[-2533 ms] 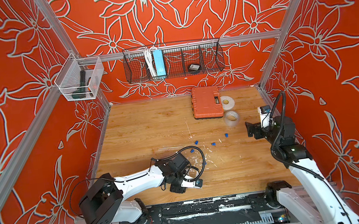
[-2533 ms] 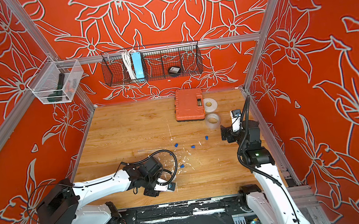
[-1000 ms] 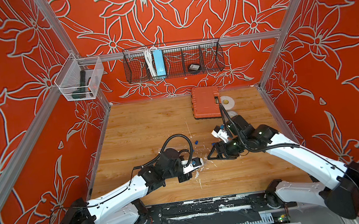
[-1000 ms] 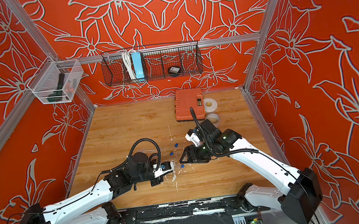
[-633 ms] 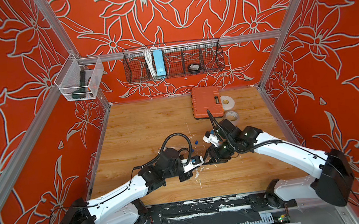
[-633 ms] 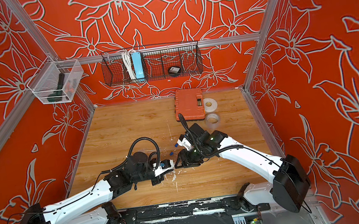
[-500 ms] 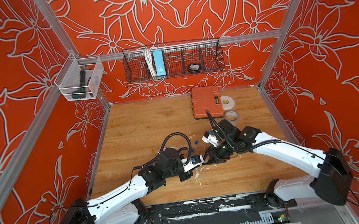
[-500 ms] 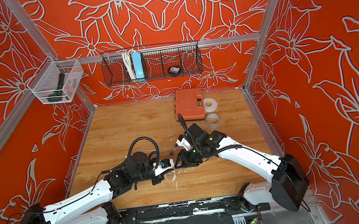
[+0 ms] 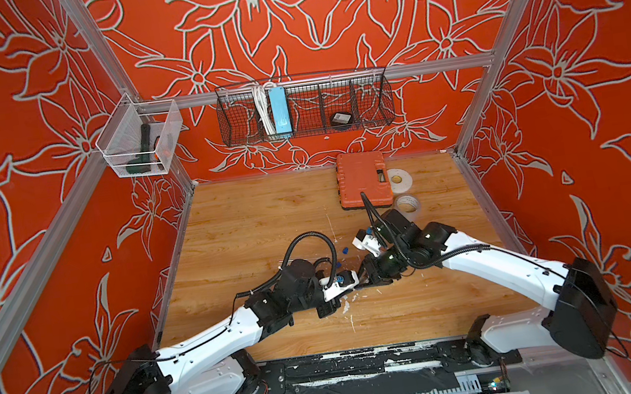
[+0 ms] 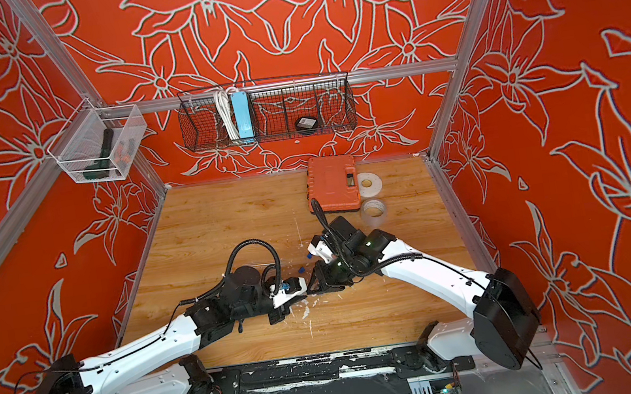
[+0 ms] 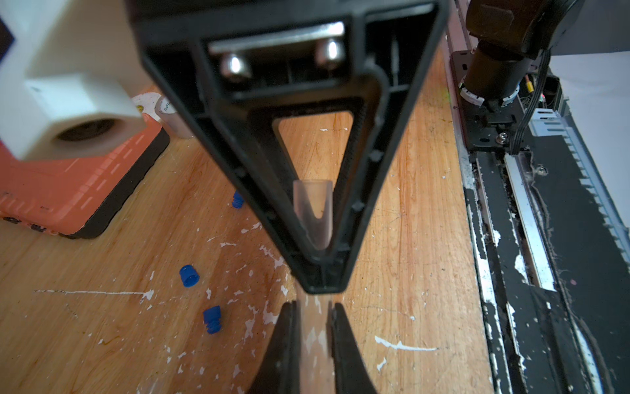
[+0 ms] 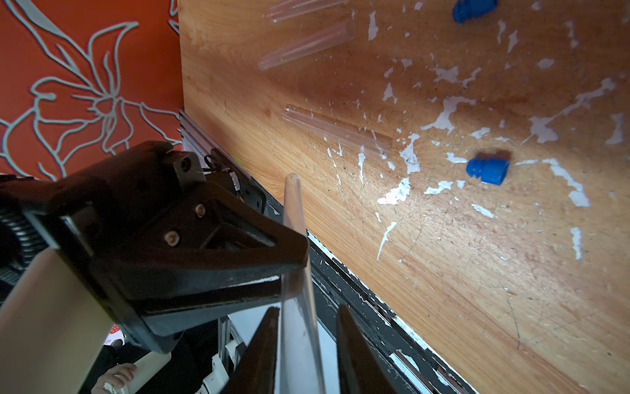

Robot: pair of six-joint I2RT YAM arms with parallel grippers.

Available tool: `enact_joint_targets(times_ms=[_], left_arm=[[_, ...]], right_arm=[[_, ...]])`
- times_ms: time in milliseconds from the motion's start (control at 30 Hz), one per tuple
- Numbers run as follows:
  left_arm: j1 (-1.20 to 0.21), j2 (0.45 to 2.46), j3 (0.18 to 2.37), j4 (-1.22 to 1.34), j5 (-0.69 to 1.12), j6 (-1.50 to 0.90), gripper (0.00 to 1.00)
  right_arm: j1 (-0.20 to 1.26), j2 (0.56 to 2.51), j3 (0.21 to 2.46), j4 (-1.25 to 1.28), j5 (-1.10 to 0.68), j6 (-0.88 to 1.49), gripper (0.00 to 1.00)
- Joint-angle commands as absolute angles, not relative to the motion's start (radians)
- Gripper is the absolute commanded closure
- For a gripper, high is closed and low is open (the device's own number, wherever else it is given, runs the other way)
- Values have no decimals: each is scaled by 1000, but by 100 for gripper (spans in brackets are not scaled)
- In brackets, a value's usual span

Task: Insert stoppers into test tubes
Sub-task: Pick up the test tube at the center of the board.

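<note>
My left gripper (image 11: 312, 307) is shut on a clear test tube (image 11: 312, 341) and holds it just above the table's front middle. The tube's open end (image 11: 312, 211) shows through the frame of my right gripper (image 12: 308, 307), which has met the left gripper (image 9: 352, 284) tip to tip. The right jaws stand narrowly open around the same tube (image 12: 295, 238): one finger touches it and a gap shows at the other. Blue stoppers (image 11: 189, 275) (image 11: 212, 319) (image 12: 488, 169) lie loose on the wood nearby. More test tubes (image 12: 306, 44) (image 12: 335, 131) lie flat beyond them.
An orange case (image 9: 364, 183) and two tape rolls (image 9: 400, 179) (image 9: 408, 204) sit at the back right. A wire basket (image 9: 303, 104) and a clear bin (image 9: 140, 140) hang on the walls. A black rail (image 9: 348, 367) borders the table's front edge. White paint flecks mark the wood.
My right arm has swung in from the right wall to the left gripper, and its jaws have narrowed around the tube. The left arm has moved forward with the tube and now holds still.
</note>
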State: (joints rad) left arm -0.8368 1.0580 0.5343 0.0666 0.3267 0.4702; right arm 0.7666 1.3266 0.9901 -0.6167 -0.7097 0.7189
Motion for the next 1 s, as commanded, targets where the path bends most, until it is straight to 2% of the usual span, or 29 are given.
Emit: enact_joint_targets(times_ms=[0,233,333,367,533,567,700,967], left_arm=[[-831,1060,520,92,338,454,88],[-831,1054,515,104,328,445,87],[-831,1050,517,100,325,450,84],[-831,1048,516,100,320,452,81],[-824,1004,473,108,299,457,54],[-818,997,453,114,300,461,51],[-789,905,381,134,323,463,51],[-788,827,342,153,328,487,62]], right_arm=[[774,1330,1003,-596,-727,732,75],[772,1329,996,-585,-741,739,87],[773,1322,993,-584,-749,745,94],[773,1318,992,-582,-750,748,96],[766,1285,985,-571,-790,770,98],[762,1274,980,-561,-806,782,98],[750,1233,967,-555,-846,803,97],[738,1229,971,-554,-896,813,96]])
